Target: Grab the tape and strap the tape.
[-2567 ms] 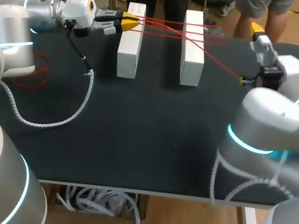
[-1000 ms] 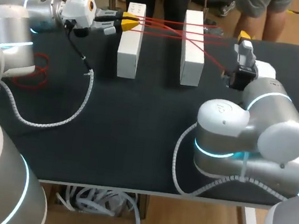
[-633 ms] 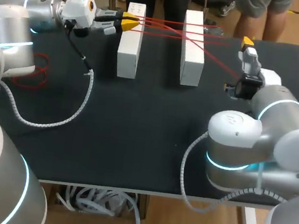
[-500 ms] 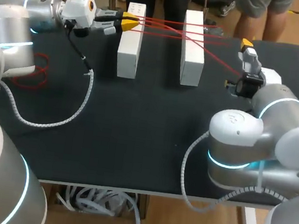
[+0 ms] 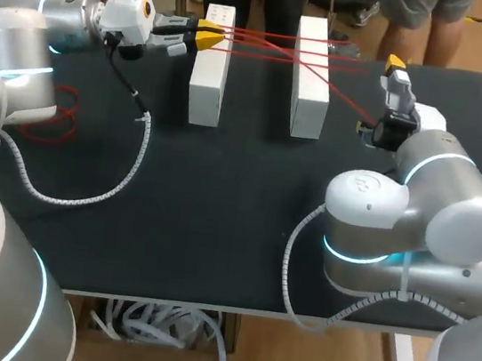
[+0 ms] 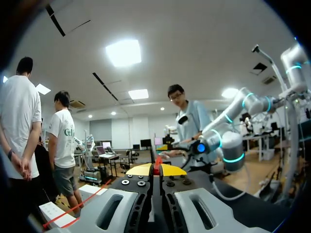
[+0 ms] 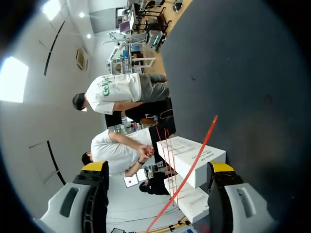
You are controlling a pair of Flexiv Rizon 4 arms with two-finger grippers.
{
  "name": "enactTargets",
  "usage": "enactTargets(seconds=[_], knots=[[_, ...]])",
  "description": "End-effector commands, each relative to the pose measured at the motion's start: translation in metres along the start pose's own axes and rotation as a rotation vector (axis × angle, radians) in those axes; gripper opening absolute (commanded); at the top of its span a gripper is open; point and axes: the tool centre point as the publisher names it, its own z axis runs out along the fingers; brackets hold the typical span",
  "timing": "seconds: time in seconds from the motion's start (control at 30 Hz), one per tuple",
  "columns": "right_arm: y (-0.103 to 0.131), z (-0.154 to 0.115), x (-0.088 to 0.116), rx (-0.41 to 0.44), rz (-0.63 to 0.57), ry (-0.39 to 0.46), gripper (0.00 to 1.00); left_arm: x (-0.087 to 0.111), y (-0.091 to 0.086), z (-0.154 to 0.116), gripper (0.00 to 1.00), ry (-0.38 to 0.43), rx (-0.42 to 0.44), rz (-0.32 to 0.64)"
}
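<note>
Red tape (image 5: 331,84) is strung across two white boxes (image 5: 209,68) (image 5: 312,74) at the table's far side. My left gripper (image 5: 209,39) is beside the left box, shut on one end of the tape (image 6: 157,164), which is pinched between its yellow tips. The tape's other run slants down past the right box to a loose end (image 5: 360,121). My right gripper (image 5: 395,67) is just beyond that end. In the right wrist view this gripper (image 7: 158,167) is open. The tape (image 7: 190,159) passes between its fingers without touching them, and the boxes (image 7: 181,147) lie ahead.
A spare loop of red tape (image 5: 60,112) lies on the black table (image 5: 218,213) at the left edge. A white coiled cable (image 5: 126,164) from my left arm trails over the table's left half. My right arm's bulky elbow (image 5: 396,229) hangs over the right front.
My right arm has swung its gripper left towards the tape's loose end, wavering a little over the last second. The left arm and the boxes have not moved.
</note>
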Motion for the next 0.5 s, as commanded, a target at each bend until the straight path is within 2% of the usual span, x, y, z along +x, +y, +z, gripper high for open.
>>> enactTargets(seconds=[0.03,0.27,0.5], knots=[[-0.004,0.008,0.001,-0.015,-0.003,0.004,0.85,-0.001,0.001,0.0,0.0,0.002,0.001,0.0],[-0.002,0.017,0.004,-0.038,0.002,0.021,0.84,-0.001,0.001,0.0,0.0,0.002,0.001,0.0],[0.0,0.013,0.015,-0.044,0.023,0.023,0.76,-0.001,0.001,0.0,0.0,0.002,0.001,0.0]])
